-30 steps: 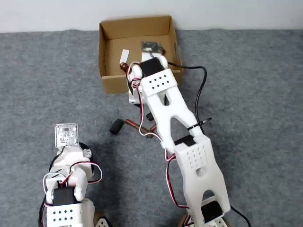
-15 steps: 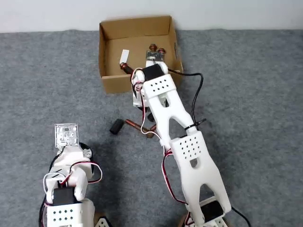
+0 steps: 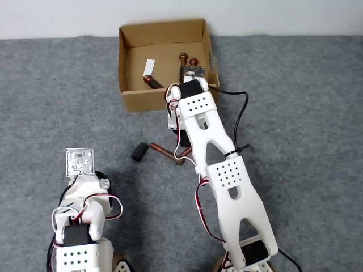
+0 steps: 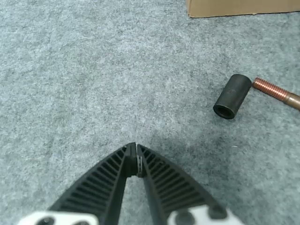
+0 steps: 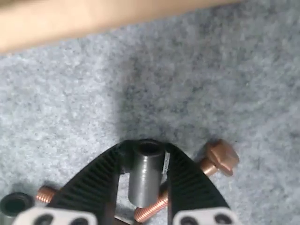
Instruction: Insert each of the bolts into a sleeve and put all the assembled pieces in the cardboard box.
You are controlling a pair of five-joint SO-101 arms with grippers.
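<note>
The left arm (image 3: 79,221) is folded back near its base; the left gripper (image 4: 132,154) has its fingers closed together. The right arm (image 3: 207,133) is extended forward; the right gripper (image 5: 145,152) clamps a sleeve (image 5: 146,180)

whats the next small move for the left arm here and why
Probably open the left claw and reach for the copper bolt lying by the loose sleeve. The left claw is shut and empty over the carpet, while the right claw grips a dark sleeve whose open end looks empty, so it needs a bolt.
</note>
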